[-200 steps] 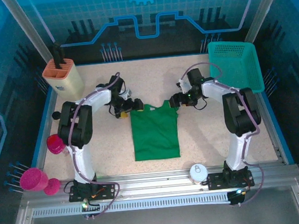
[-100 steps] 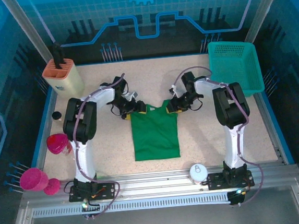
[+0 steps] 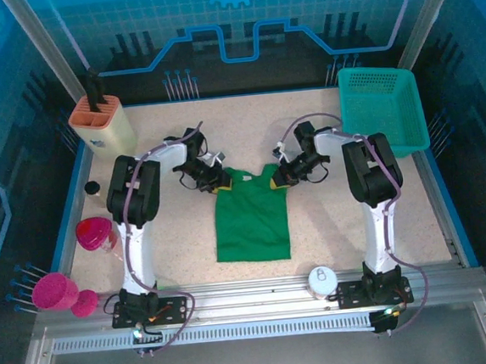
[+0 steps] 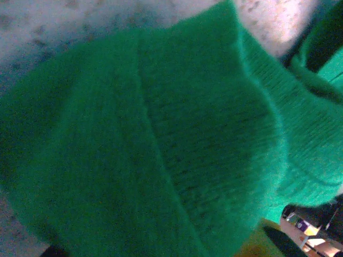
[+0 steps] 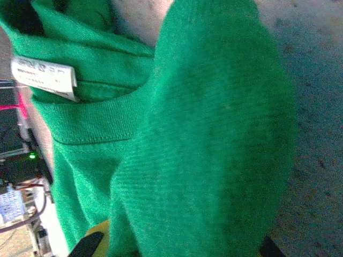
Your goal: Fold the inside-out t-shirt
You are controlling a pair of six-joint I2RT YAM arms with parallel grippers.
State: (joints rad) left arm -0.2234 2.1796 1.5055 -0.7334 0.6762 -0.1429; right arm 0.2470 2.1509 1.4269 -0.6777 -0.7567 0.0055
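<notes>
From above, the green t-shirt (image 3: 251, 220) lies in the middle of the table (image 3: 247, 126), folded in to a narrow upright rectangle with its neck end toward the far side. The left gripper (image 3: 215, 179) sits on the shirt's upper left corner and the right gripper (image 3: 277, 177) on its upper right corner. Both arms bend inward to reach it, and a bit of yellow shows at each corner. A teal basket (image 3: 379, 106) stands at the far right of the table, well apart from the shirt. A cream and orange holder (image 3: 102, 130) stands at the far left, a pink cup (image 3: 94, 233) sits at the left edge, and a small white round thing (image 3: 321, 280) lies near the right arm's base.

In the left wrist view, green cloth (image 4: 161, 139) is bunched right up against the camera, with a seam running down it. The fingers are closed on the cloth and mostly buried in it, with a sliver of yellow pad (image 4: 256, 245) showing at the bottom.

In the right wrist view, the shirt (image 5: 214, 150) is gathered close the same way and gripped, hiding most of the fingers. The ribbed neckband and the white label (image 5: 45, 77) show at the left, and speckled table at the right.
</notes>
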